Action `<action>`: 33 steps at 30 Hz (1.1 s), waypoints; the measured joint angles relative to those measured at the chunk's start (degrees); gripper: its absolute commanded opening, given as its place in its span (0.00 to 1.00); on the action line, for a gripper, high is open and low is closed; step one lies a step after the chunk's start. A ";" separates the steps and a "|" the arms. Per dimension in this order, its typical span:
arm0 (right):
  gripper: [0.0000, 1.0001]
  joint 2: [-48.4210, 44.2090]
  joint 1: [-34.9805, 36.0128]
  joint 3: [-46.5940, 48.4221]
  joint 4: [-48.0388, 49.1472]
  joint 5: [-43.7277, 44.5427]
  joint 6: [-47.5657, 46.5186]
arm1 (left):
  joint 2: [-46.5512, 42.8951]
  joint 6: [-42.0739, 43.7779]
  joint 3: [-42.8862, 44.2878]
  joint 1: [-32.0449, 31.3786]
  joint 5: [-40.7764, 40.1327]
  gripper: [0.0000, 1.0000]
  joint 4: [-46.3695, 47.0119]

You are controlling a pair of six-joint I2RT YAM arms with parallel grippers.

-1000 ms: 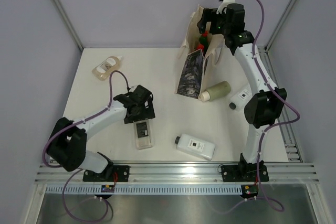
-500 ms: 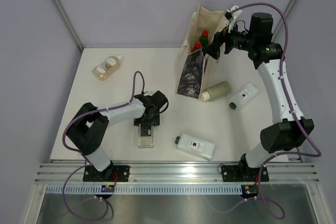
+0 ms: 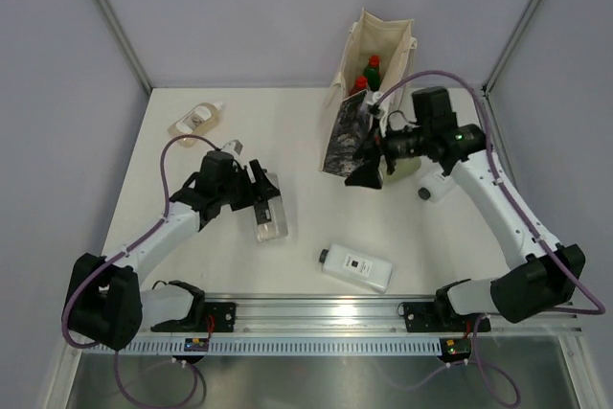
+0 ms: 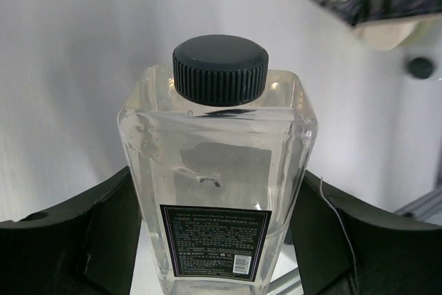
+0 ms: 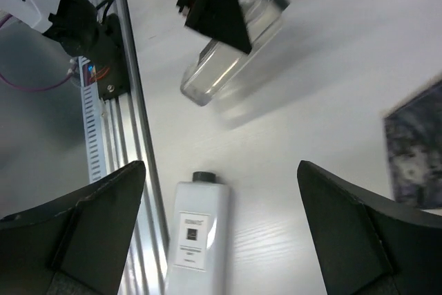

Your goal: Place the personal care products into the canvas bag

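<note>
My left gripper [image 3: 261,200] is shut on the clear rectangular bottle [image 3: 269,215] and holds it a little above the table; in the left wrist view the black-capped bottle [image 4: 219,170] sits between both fingers. My right gripper [image 3: 367,155] is open and empty, hovering in front of the cream canvas bag [image 3: 375,45]. The red and dark green bottles [image 3: 368,74] stand inside the bag. A flat white bottle [image 3: 356,268] lies near the front and also shows in the right wrist view [image 5: 197,240]. The peach bottle [image 3: 196,122] lies at the back left.
A second flat white bottle [image 3: 439,182] and the pale green cylinder [image 3: 410,166] lie right of the bag, partly hidden by my right arm. The bag's dark picture panel [image 3: 347,136] faces the table. A metal rail [image 3: 326,313] runs along the front edge.
My left gripper closed on the clear bottle and lifted it, moving back. My right arm swung down from the bag's mouth to hover over the table in front of the bag.
</note>
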 measured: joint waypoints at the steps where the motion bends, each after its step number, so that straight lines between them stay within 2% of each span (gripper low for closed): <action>1: 0.99 -0.59 2.60 -2.38 1.36 2.10 1.36 | -0.07 -0.87 0.00 1.36 1.79 0.00 1.97; 6: 1.00 -0.92 15.02 -12.74 11.69 18.12 15.45 | 0.52 -7.34 0.04 4.52 8.26 0.00 9.99; 12: 1.00 5.53 22.47 -11.21 20.61 33.40 26.18 | 4.57 -16.48 0.48 5.22 13.97 0.00 19.21; 17: 1.00 12.66 24.57 -5.88 23.43 37.55 31.58 | 6.03 -22.47 1.49 5.22 16.74 0.00 22.88; 24: 1.00 17.62 25.03 -1.40 23.96 39.87 35.89 | 6.03 -26.99 2.43 5.27 18.53 0.00 26.97; 27: 0.93 19.63 25.29 -0.09 23.93 40.24 37.40 | 6.03 -28.24 2.43 5.27 18.93 0.00 27.82; 30: 0.76 20.90 25.57 0.79 23.78 40.02 39.10 | 6.03 -28.94 2.43 5.27 18.99 0.00 28.61; 31: 0.60 21.14 25.73 1.07 23.78 39.82 39.69 | 6.03 -29.16 2.43 5.27 18.99 0.03 28.72; 32: 0.53 21.18 25.83 1.18 23.74 39.60 39.78 | 6.03 -29.35 2.43 5.29 19.02 0.08 28.79; 33: 0.46 21.18 26.03 1.40 23.78 39.30 39.89 | 6.03 -29.64 2.43 5.33 18.84 0.20 28.83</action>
